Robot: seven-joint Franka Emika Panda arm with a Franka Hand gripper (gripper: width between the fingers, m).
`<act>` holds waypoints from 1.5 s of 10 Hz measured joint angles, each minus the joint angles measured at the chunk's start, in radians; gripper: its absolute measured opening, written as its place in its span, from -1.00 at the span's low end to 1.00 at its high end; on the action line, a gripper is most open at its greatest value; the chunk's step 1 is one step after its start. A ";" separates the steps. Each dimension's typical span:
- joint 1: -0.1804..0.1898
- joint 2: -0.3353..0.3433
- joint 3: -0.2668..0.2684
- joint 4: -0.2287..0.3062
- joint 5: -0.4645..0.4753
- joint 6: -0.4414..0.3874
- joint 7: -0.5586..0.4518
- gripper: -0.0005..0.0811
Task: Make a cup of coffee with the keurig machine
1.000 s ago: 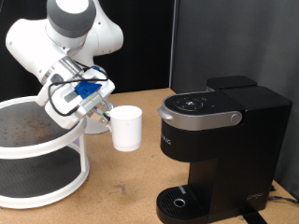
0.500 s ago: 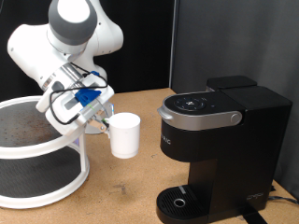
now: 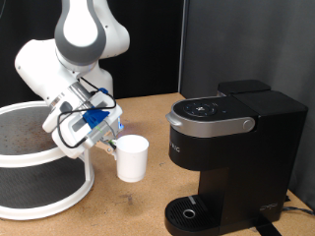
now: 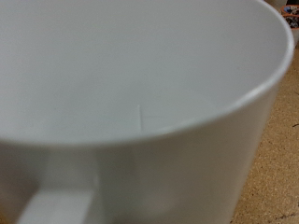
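- The two-finger gripper [image 3: 110,144] on the white, smooth-shelled robot arm [image 3: 74,49] grasps the plain white cylindrical cup [image 3: 132,158] by its side, where the small handle [image 4: 56,201] sits; the fingertips themselves are hidden against the cup, so the grip shows only from the cup hanging in the air beside them.
- The cup stands upright, its open mouth up, just to the right of the fingers in the exterior view, lifted above the brown wooden tabletop [image 3: 128,211].
- In the wrist view the cup fills the picture: a glossy, smooth white wall, a rounded rim and a flat, squared handle.
- The boxy matte black keurig machine [image 3: 231,157] stands to the right of the cup, near it but apart; it has a silver-rimmed button panel [image 3: 209,112] on top and a round drip base [image 3: 189,211] low at the front.
- At the far left stands a round two-tier white rack with dark mesh shelves [image 3: 39,162], just beside the gripper.
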 joint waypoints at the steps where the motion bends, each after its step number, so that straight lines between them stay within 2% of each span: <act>1: 0.008 0.024 0.005 0.006 0.021 0.003 -0.006 -0.80; 5: 0.041 0.137 0.044 0.050 0.174 0.006 -0.092 -0.80; 9: 0.057 0.255 0.098 0.114 0.345 0.001 -0.170 -0.80; 12: 0.064 0.311 0.148 0.163 0.428 -0.011 -0.185 -0.80; 15: 0.071 0.340 0.196 0.181 0.479 -0.011 -0.204 -0.80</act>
